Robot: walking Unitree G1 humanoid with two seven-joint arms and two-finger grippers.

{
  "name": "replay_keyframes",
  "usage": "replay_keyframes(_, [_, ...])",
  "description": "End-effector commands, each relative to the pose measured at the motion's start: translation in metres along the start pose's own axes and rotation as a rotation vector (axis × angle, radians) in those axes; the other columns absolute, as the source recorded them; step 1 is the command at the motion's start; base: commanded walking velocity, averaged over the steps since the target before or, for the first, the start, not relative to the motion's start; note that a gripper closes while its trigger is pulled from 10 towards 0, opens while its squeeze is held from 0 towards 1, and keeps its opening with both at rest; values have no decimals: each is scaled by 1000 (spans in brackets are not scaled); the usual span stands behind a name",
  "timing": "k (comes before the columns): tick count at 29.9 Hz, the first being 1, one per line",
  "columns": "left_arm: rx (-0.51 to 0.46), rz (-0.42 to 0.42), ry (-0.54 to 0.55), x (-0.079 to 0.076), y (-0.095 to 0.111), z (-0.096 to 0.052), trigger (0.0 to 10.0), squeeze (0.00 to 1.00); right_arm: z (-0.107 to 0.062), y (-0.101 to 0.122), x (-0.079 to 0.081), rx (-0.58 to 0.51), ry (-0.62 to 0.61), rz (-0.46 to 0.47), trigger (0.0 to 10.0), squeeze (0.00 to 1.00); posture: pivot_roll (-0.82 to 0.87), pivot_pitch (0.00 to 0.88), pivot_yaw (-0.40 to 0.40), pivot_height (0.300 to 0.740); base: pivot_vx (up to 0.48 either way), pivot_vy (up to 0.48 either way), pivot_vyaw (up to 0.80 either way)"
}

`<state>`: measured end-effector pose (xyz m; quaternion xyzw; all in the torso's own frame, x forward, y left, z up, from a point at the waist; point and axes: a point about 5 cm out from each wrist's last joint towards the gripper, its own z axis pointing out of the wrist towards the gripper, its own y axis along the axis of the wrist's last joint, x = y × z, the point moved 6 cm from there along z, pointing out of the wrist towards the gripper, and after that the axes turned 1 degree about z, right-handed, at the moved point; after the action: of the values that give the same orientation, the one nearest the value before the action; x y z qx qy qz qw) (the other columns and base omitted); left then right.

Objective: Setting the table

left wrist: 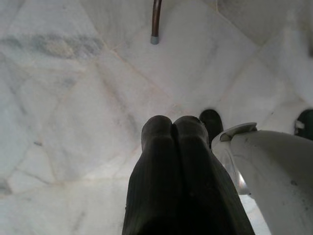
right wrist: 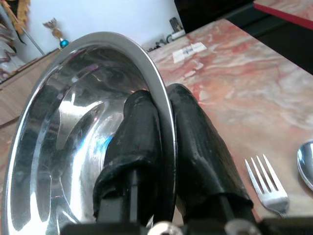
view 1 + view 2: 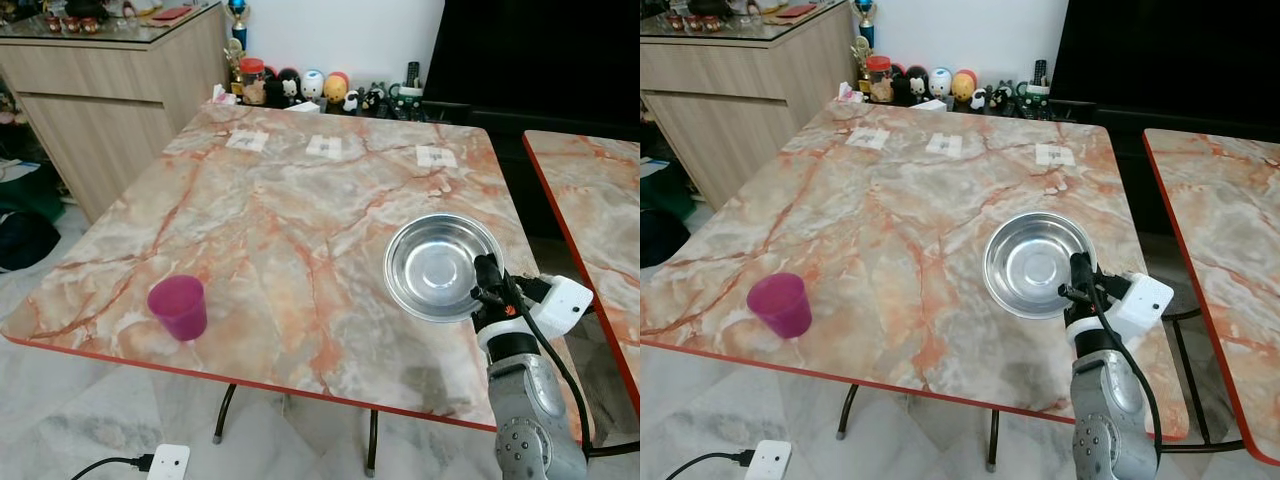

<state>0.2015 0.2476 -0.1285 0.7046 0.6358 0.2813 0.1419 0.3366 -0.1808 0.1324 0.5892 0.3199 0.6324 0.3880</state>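
Observation:
A shiny steel bowl (image 3: 440,265) hangs tilted just above the near right part of the marble table (image 3: 280,220). My right gripper (image 3: 487,283) is shut on the bowl's near rim (image 2: 164,117), one finger inside and one outside. A pink plastic cup (image 3: 178,306) stands upright near the table's front left edge. In the right wrist view a fork (image 2: 266,183) and the edge of a spoon (image 2: 307,166) lie on the tabletop beside the bowl. My left gripper (image 1: 173,128) hangs over the pale floor, fingers pressed together and holding nothing.
Three white paper labels (image 3: 324,146) lie along the table's far side. A second marble table (image 3: 590,190) stands close on the right, with a narrow gap between. A wooden sideboard (image 3: 110,90) is at far left, figurines (image 3: 310,88) behind the table, and a power strip (image 3: 167,462) on the floor.

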Motion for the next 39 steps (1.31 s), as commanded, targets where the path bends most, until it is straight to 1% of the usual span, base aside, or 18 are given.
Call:
replay_keyframes(1, [26,22,2,1,-8,-1,10000,0,4,4,12,-37,24,25,10000,0,34,0,-33,740,0,-469,0])
replay_keyframes(5, [24,15,4,1,-7,-1,10000,0,7,6,10,-66,13,21,10000,0,38,0,-37,740,0,-469,0])
replay_keyframes(9, [21,11,7,2,-7,-1,10000,0,8,5,11,-58,13,18,10000,0,39,0,-38,740,0,-469,0])
replay_keyframes(10, [21,11,8,2,-6,-1,10000,0,8,3,13,-45,26,4,10000,0,39,0,-38,740,0,-469,0])
replay_keyframes(12, [21,11,8,2,-6,-1,10000,0,8,4,16,-49,39,-5,10000,0,36,0,-37,740,0,-469,-725])
replay_keyframes(15, [21,12,8,2,-6,-1,10000,0,7,5,10,-58,12,0,10000,0,35,0,-37,740,0,-467,-754])
replay_keyframes(17, [20,10,10,3,-5,-1,10000,0,6,7,6,-71,-7,-13,10000,0,35,0,-35,740,0,-465,0])
replay_keyframes(29, [21,11,16,4,-5,-1,10000,0,9,8,9,-81,9,-14,10000,0,33,4,-32,740,0,-458,0])
replay_keyframes(32, [22,9,17,4,-5,-1,10000,0,10,8,6,-80,2,-36,10000,0,32,5,-33,740,0,-444,0])
replay_keyframes(39, [21,9,16,4,-5,-1,10000,0,10,11,2,-93,-10,-43,10000,0,24,8,-30,740,0,-439,0])
